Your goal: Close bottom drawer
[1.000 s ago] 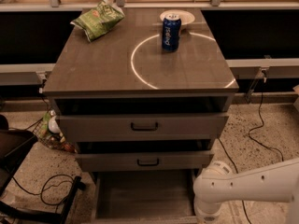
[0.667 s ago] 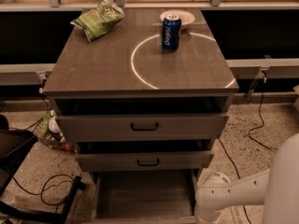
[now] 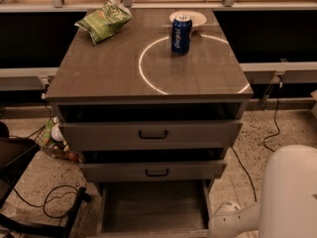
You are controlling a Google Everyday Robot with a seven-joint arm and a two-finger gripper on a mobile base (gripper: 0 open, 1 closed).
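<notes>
The bottom drawer (image 3: 153, 205) is the lowest of three grey-brown drawers and stands pulled far out, with its plain grey inside showing. Its front runs along the bottom edge of the view and its handle is out of view. My white arm (image 3: 292, 192) fills the lower right corner. A rounded white joint (image 3: 232, 223) sits just right of the drawer's right side wall. My gripper is not in view; it lies below the bottom edge of the view, past that joint.
The middle drawer (image 3: 154, 170) and top drawer (image 3: 151, 134) each stand slightly out, with black bar handles. A blue can (image 3: 181, 34), a white plate (image 3: 188, 18) and a green chip bag (image 3: 103, 21) sit on the cabinet top (image 3: 124, 68). Cables (image 3: 52, 200) and a black chair base (image 3: 15, 157) lie at the left.
My arm has swung: the long white link now rises large in the lower right corner, and the rounded joint has dropped lower beside the drawer. The bottom drawer looks as far out as before.
</notes>
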